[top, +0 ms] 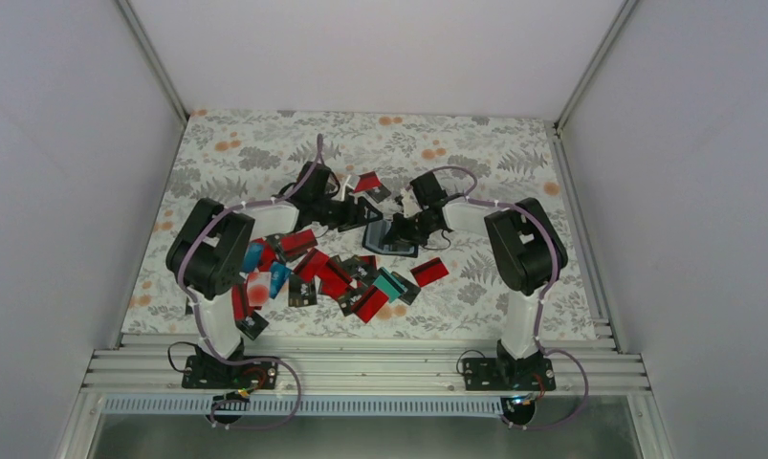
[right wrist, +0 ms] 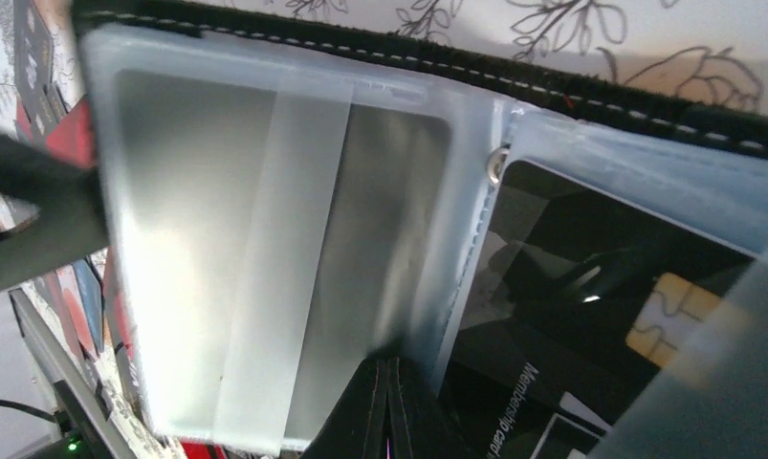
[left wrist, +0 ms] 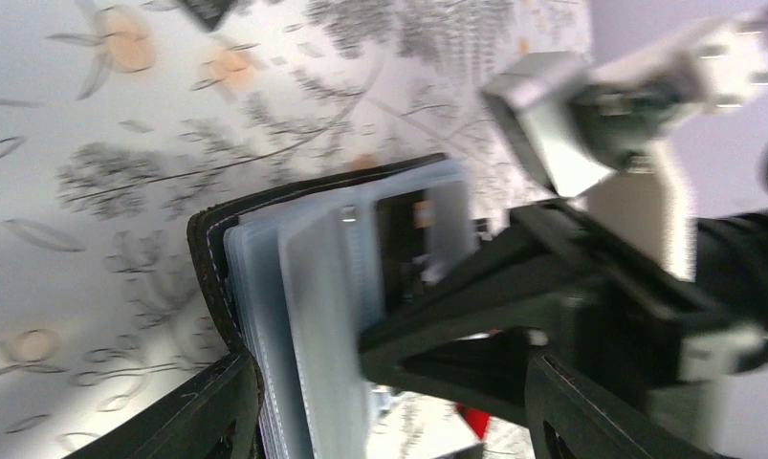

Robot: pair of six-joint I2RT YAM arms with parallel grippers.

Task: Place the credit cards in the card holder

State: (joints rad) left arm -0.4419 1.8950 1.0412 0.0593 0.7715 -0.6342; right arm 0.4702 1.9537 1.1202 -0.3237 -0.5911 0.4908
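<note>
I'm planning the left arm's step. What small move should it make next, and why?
Probably pull the left gripper back toward the loose cards: it is open and holds no card, while the right gripper presses on the open card holder, which already shows one black card.

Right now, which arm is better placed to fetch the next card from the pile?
Left, probably. The right gripper is shut and pressing on the card holder; the left gripper is open, and the credit cards lie nearer its base.
</note>
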